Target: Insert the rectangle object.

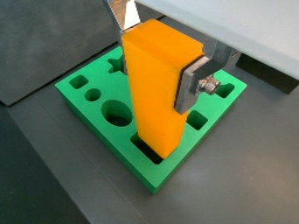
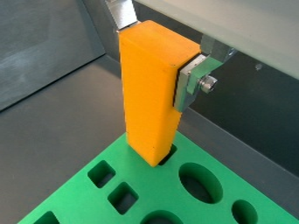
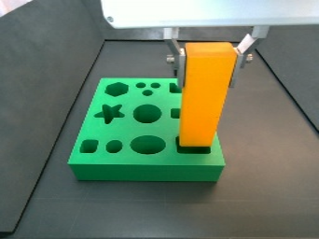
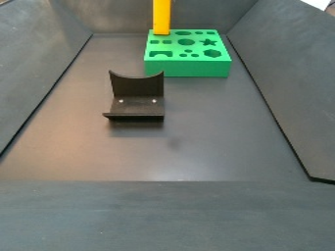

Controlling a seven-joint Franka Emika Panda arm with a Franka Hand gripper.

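At the far end of the dark grey surface (image 4: 183,147), against the back wall, sits the flat green board with shaped holes (image 3: 125,140), and the tall, smooth orange rectangular block (image 3: 204,93) stands upright at one edge of it, its lower end just above a long slot along that edge. The pincer (image 1: 158,48) grasps the orange block near its top, one flat silver finger plate (image 1: 193,83) pressed against a side face and another (image 2: 121,15) showing at the opposite side.

Round, star, hexagon and small square openings lie bare across the rest of the board in both side views. Sloping dark walls close in the surface on either flank, while the wide middle stretch lies open. A dark L-shaped fixture (image 4: 133,98) stands on the surface well apart from the board, nearer the camera in that side view.

The block's lower end is in plain view, not yet in the slot. In a side view the block's top and the pincer are cut off by the frame edge. The arm above shows only as a pale housing (image 3: 187,11).
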